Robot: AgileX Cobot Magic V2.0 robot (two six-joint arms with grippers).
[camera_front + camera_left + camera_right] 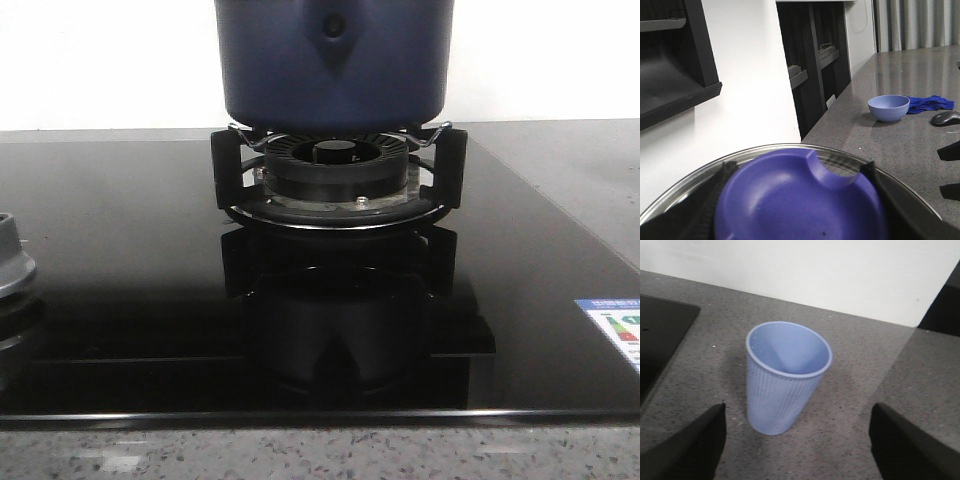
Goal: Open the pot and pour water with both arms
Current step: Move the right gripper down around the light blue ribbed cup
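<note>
The dark navy-blue pot (335,65) stands on the black ringed burner (335,170) at the back middle of the front view; its top is cut off by the frame. My left gripper (799,172) is shut on the blue knob (790,200) of a glass lid with a metal rim (685,185); its black fingers (715,195) press the knob from both sides. The pot does not show in that view. My right gripper (797,440) is open, with a light blue ribbed cup (785,375) standing upright on the grey counter just ahead, between its fingers. Neither arm shows in the front view.
A glossy black cooktop (120,300) fills the front view, with a grey control knob at its left edge and a sticker (615,325) at the right. On the grey counter lie a blue bowl (888,107), a blue cloth (930,103) and a grey mouse-like object (946,117). Black shelves (810,60) stand by the white wall.
</note>
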